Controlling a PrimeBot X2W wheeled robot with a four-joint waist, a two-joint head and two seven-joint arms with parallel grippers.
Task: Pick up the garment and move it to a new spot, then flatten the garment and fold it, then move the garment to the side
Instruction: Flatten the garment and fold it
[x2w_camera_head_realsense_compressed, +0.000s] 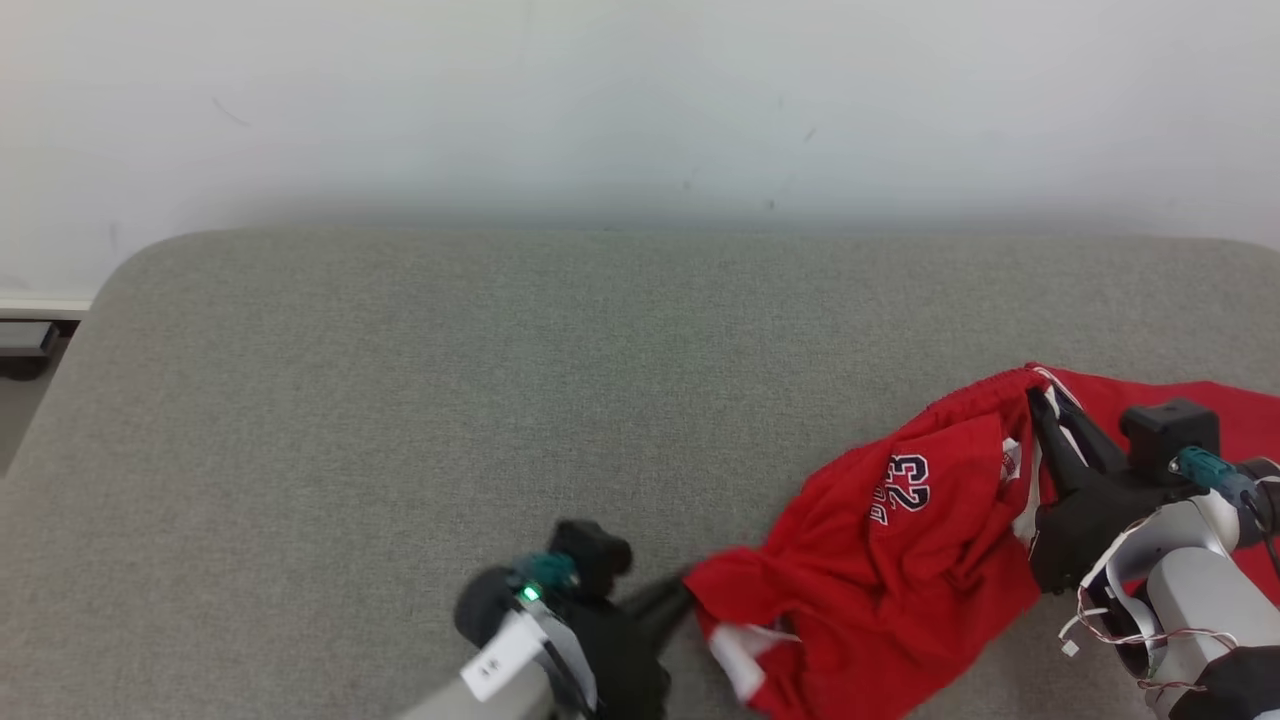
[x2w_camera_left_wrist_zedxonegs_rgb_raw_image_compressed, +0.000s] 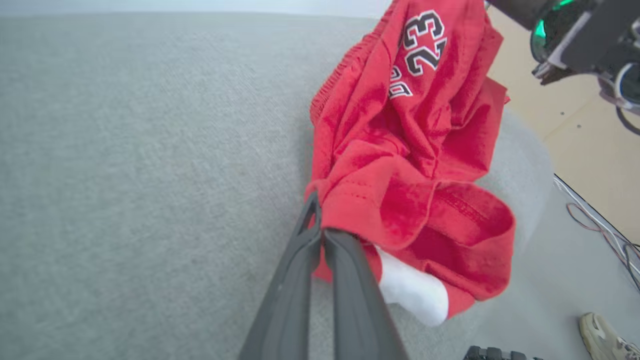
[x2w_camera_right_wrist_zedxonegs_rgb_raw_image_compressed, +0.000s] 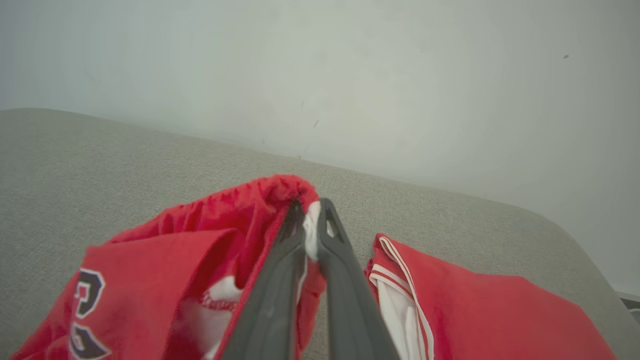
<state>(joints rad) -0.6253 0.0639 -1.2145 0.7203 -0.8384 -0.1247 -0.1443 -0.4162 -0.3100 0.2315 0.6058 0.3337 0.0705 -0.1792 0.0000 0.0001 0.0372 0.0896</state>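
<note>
While your left gripper pinches the hem and your right gripper the waistband of the red garment, bunched at the grey surface's near right, draw the left one out to the left, the right nearly still, cloth slack.

The red garment carries the number 23 in dark digits edged with white. From the left wrist view it reads plainly, and just beneath it is part of a second print, too creased to read. A white tag on the left wrist bears marks too small to read.
</note>
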